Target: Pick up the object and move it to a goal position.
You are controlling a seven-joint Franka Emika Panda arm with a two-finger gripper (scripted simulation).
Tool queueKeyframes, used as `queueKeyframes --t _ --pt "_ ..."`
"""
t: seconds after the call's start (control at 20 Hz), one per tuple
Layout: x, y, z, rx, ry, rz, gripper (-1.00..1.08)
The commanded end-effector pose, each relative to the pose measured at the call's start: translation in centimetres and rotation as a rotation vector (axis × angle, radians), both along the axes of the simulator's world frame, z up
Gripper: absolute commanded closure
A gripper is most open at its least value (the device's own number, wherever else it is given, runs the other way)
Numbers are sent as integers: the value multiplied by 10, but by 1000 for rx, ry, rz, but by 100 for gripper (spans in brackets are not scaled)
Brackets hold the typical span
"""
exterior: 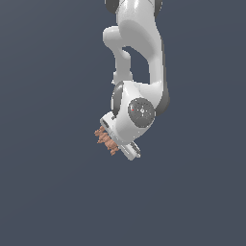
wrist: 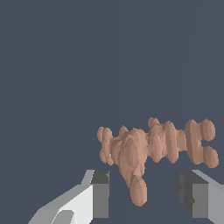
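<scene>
Approaching the grasp
The gripper [wrist: 142, 197], fingers spread open, is straddling the object [wrist: 153, 146]; closing seems next.

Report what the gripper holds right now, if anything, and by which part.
Nothing is held. In the wrist view the gripper is open, its fingers apart on either side of the terracotta object's lower lobe, without touching it.

Both views are evenly and softly lit, neither bright nor dim, against a flat slate-blue ground that shows no cast shadows. The white arm [exterior: 139, 57] shades gently to grey on its undersides, without glare. Edges look slightly jagged and blocky, as on the terracotta object [wrist: 153, 146]. Nothing is blurred, and the edges show no distortion.
</scene>
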State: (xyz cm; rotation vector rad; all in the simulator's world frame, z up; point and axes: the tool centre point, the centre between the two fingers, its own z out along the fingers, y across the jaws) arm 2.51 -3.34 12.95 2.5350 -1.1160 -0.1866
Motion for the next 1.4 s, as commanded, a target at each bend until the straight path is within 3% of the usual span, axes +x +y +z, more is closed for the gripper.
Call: queueKeyframes --t 0.0,0.6,0.65,1.35 --pt "0 0 0 0 0 0 -20" --pt "-9 -8 -27 -2 0 -4 -20" --pt "-9 -8 -27 -2 0 -4 108" --pt "-9 -8 -22 -2 -2 -4 108"
